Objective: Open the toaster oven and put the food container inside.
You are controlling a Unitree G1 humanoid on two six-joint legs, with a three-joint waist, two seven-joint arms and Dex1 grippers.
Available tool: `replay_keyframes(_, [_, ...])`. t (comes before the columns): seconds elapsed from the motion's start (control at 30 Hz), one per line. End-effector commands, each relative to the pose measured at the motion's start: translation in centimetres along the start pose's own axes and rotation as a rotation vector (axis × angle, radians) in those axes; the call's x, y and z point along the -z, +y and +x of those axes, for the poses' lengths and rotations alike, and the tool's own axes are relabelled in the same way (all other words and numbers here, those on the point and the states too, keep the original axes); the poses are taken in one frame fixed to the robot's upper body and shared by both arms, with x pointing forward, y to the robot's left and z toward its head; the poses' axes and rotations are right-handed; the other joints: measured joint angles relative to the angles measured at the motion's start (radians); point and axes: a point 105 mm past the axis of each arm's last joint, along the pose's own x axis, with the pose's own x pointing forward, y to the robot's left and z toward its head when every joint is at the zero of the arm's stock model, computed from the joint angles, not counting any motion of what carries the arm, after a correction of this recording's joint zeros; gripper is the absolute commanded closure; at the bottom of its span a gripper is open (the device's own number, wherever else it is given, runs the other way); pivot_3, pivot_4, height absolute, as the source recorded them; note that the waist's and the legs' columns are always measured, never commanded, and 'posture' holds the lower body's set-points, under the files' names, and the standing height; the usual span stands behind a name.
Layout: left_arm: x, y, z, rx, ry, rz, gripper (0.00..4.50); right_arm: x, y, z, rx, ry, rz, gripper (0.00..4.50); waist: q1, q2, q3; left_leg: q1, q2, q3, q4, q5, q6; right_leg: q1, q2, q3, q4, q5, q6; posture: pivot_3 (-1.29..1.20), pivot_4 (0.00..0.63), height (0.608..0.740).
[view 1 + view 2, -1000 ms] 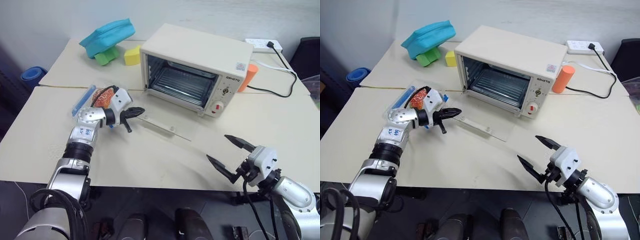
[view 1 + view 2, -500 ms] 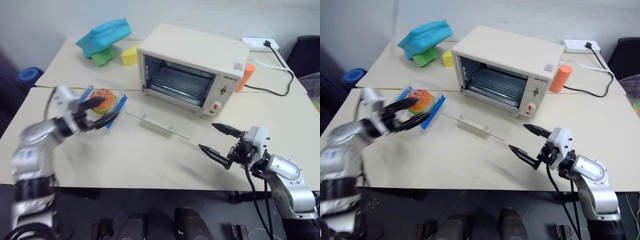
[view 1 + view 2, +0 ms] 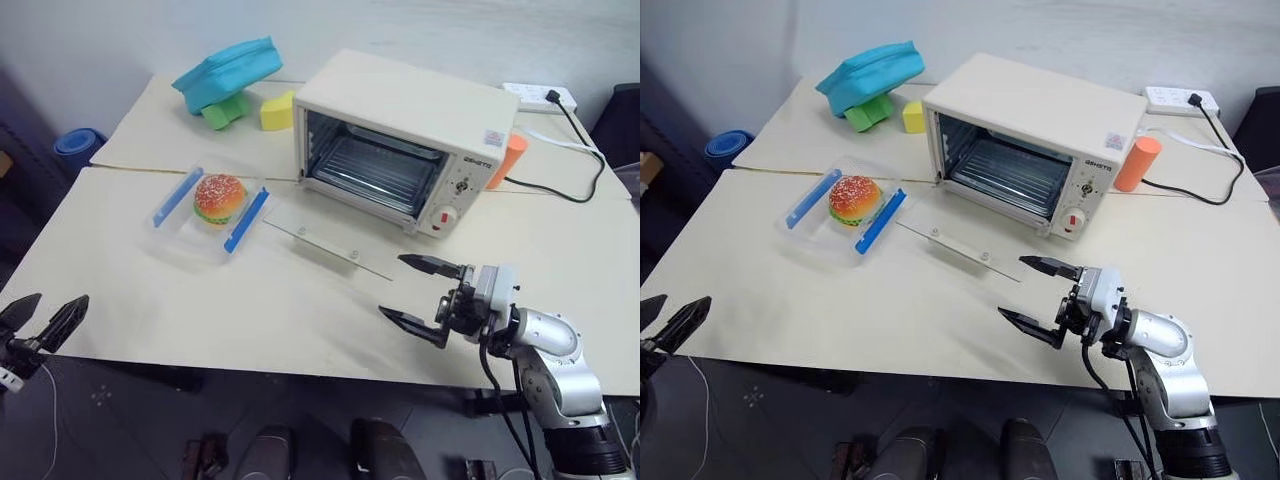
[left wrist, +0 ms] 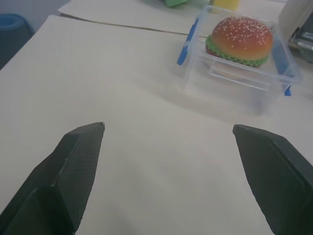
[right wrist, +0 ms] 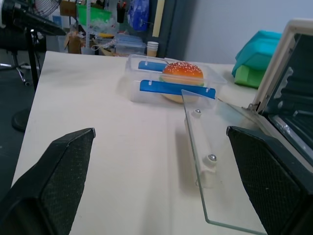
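The cream toaster oven (image 3: 400,110) stands at the back of the table, and its glass door (image 3: 330,240) lies flat and open in front of it. To its left sits the clear food container (image 3: 210,205) with blue clips and a toy hamburger inside; nothing touches it. My left gripper (image 3: 62,297) hangs open off the table's front left edge, well short of the container (image 4: 244,58). My right gripper (image 3: 391,284) is open and empty over the table's front right, pointing left towards the door (image 5: 215,161) and the container (image 5: 171,83).
A teal pouch (image 3: 225,72) rests on a green block (image 3: 225,110) beside a yellow block (image 3: 277,110) at the back left. An orange cylinder (image 3: 508,160) and a power strip (image 3: 545,97) with a black cable lie right of the oven.
My left gripper went from shut by the door's handle to open, and swung back and left past the container to the table's front left edge. The right gripper edged left.
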Motion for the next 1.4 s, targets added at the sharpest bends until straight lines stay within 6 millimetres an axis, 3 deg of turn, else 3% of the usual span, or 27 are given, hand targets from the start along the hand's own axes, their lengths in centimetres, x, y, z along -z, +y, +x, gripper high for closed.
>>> replay_keyframes(0.03, [-1.6, -1.5, 1.7, -0.007, 0.026, -0.064, 0.03, -0.5, 0.1, -0.2, -0.007, -0.023, -0.048, 0.00, 0.000, 0.000, 0.000, 0.000, 0.000, 0.000, 0.000, 0.000, 0.000, 0.000, 0.000, 0.000, 0.001, 0.000, 0.000, 0.00, 0.150, 0.740])
replay_keyframes(0.17, [-1.8, -4.2, 4.5, 0.054, 0.123, -0.277, 0.03, -0.5, 0.3, -0.8, -0.017, -0.020, -0.002, 0.00, -0.003, 0.000, 0.000, -0.001, 0.000, -0.002, 0.000, 0.001, -0.004, -0.001, 0.001, -0.002, 0.002, 0.000, 0.000, 0.00, 0.150, 0.740])
replay_keyframes(0.27, [-1.7, -5.0, 6.7, 0.004, 0.182, -0.355, 0.03, -0.6, 0.4, -1.0, -0.016, -0.019, 0.006, 0.00, -0.003, 0.000, 0.000, -0.001, -0.001, -0.003, 0.001, 0.003, -0.008, -0.002, 0.001, -0.002, 0.003, 0.000, 0.000, 0.00, 0.150, 0.740])
replay_keyframes(0.43, [-1.4, -7.1, 9.7, -0.024, 0.256, -0.370, 0.03, -0.7, 0.6, -1.2, 0.001, -0.013, 0.002, 0.00, -0.013, -0.001, 0.000, -0.001, -0.002, -0.002, 0.002, 0.003, -0.009, -0.002, 0.002, -0.002, 0.005, 0.000, 0.000, 0.00, 0.150, 0.740])
replay_keyframes(0.57, [-0.9, -7.7, 11.5, -0.047, 0.288, -0.365, 0.03, -0.8, 0.9, -1.3, 0.009, -0.005, 0.002, 0.00, -0.018, -0.001, 0.000, -0.002, -0.002, -0.002, 0.003, 0.004, -0.010, -0.003, 0.002, -0.002, 0.006, 0.000, 0.000, 0.00, 0.150, 0.740])
replay_keyframes(0.77, [0.0, -6.8, 13.5, -0.125, 0.330, -0.372, 0.03, -0.8, 1.5, -1.5, 0.028, 0.008, 0.009, 0.00, -0.021, -0.001, 0.000, -0.001, -0.002, -0.002, 0.003, 0.004, -0.011, -0.003, 0.002, -0.002, 0.006, 0.000, 0.000, 0.00, 0.150, 0.740])
replay_keyframes(1.03, [-1.1, -5.4, 14.9, -0.180, 0.297, -0.398, 2.48, -0.7, 1.6, -1.4, 0.068, 0.014, -0.003, 0.00, -0.022, -0.001, 0.000, -0.001, -0.002, -0.001, 0.003, 0.005, -0.011, -0.003, 0.002, -0.002, 0.007, 0.000, 0.000, 0.00, 0.150, 0.740])
replay_keyframes(1.2, [-3.3, -3.8, 15.3, -0.227, 0.240, -0.347, 3.81, -0.5, 1.6, -1.5, 0.088, 0.023, -0.011, 0.00, -0.021, -0.001, 0.000, -0.002, -0.002, -0.001, 0.003, 0.005, -0.011, -0.003, 0.002, -0.002, 0.007, 0.000, 0.000, 0.00, 0.150, 0.740])
replay_keyframes(1.3, [-4.4, -3.2, 15.4, -0.228, 0.219, -0.316, 4.42, -0.4, 1.6, -1.7, 0.101, 0.025, -0.011, 0.00, -0.021, -0.001, 0.000, -0.002, -0.002, -0.001, 0.003, 0.005, -0.011, -0.004, 0.002, -0.002, 0.007, 0.000, 0.000, 0.00, 0.150, 0.740])
replay_keyframes(1.4, [-5.2, -2.6, 15.4, -0.220, 0.201, -0.291, 4.48, -0.4, 1.7, -1.8, 0.112, 0.027, -0.010, 0.00, -0.019, -0.001, 0.000, -0.002, -0.002, -0.002, 0.003, 0.005, -0.011, -0.003, 0.002, -0.002, 0.007, 0.000, 0.000, 0.00, 0.150, 0.740])
